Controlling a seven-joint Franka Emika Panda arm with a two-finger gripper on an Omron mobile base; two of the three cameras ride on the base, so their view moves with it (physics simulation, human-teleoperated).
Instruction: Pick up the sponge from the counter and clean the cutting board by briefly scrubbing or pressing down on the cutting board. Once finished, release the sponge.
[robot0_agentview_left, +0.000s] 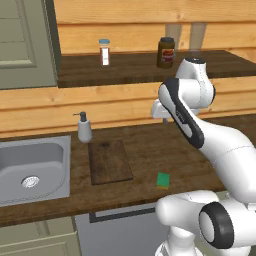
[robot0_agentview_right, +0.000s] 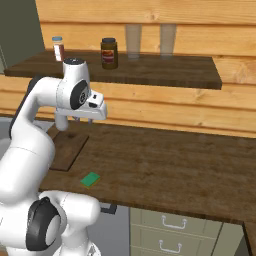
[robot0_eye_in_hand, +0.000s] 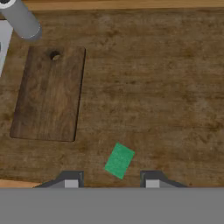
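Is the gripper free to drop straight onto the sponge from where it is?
Probably yes. The sponge lies alone on bare counter, apart from the cutting board, and the gripper hangs above it with nothing between.

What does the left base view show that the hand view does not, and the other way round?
Left base view alone: the steel sink with its drain, the whole soap dispenser, the higher shelf with a blue-capped jar and a dark jar, and the arm's body.

Hand view alone: the gripper from behind its two fingertips, high above the counter, holding nothing.

Both: the cutting board with its darker spot at the far end, and the sponge lying on the counter near the front edge, apart from the board.
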